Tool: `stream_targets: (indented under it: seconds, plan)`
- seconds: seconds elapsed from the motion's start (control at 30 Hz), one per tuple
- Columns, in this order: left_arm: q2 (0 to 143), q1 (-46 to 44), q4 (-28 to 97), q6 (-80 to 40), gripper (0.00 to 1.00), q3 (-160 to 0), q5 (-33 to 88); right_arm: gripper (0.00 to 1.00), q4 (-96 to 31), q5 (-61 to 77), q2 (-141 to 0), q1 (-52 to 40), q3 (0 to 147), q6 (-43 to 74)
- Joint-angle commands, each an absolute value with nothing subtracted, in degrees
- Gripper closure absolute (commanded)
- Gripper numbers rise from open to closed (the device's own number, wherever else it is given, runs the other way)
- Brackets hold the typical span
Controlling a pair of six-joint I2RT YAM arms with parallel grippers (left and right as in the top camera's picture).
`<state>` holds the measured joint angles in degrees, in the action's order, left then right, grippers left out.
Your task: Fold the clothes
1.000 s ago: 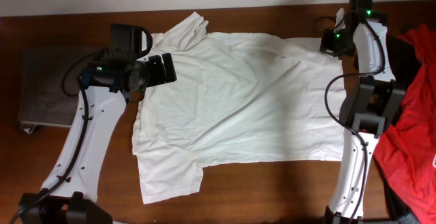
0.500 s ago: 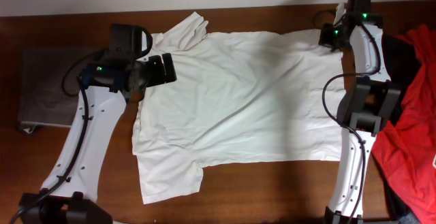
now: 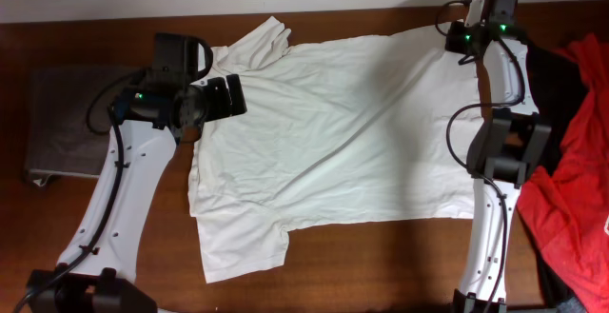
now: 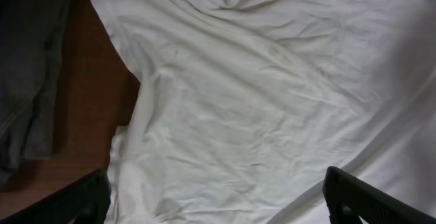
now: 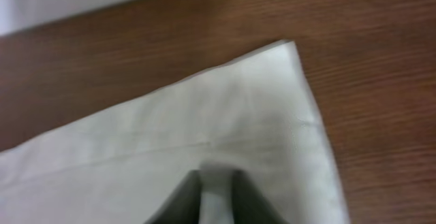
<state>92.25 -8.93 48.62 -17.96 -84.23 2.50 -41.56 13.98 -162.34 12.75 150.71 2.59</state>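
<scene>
Left pincer (image 4: 216, 180) gapes over thin, creased white T-shirt (image 3: 333, 132); right pincer (image 5: 214, 183) is releasing its corner.

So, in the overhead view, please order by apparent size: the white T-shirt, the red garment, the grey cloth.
1. white T-shirt, clearly largest.
2 and 3. red garment and grey cloth look alike; the frame edge cuts off the red garment, so I leave them unranked.

A: Garment count?
B: Four. One white T-shirt (image 3: 333, 132), one grey-brown trousers (image 3: 62, 123) at left, one red garment (image 3: 576, 170) at right, one black garment (image 3: 545, 75) beside it.
A: Arms?
B: Two: left arm (image 3: 124, 189), right arm (image 3: 500, 208). One surface (image 3: 381, 256).
</scene>
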Motion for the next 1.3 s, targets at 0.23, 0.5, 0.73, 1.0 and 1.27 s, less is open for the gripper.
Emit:
stream_targets:
  seconds: [0.23, 0.5, 0.73, 1.0, 1.27]
  plan:
    - [91.7, -8.8, 48.6, -17.7, 0.01, -84.7, 2.1, 0.01, -63.0, 16.7, -160.7, 12.5, 178.8, 2.4]
    - [91.7, -8.8, 48.6, -17.7, 0.01, -84.7, 2.1, 0.01, -83.7, 10.2, -147.0, 14.3, 180.0, 3.7]
    - [91.7, -8.8, 48.6, -17.7, 0.01, -84.7, 2.1, 0.01, -94.5, 9.3, -137.9, 17.1, 180.0, 3.9]
    - [91.7, -8.8, 48.6, -17.7, 0.01, -84.7, 2.1, 0.01, -97.3, 9.6, -128.1, 18.9, 180.0, 3.9]
    - [91.7, -8.8, 48.6, -17.7, 0.01, -84.7, 2.1, 0.01, -97.4, 12.0, -106.5, 18.8, 166.0, 6.5]
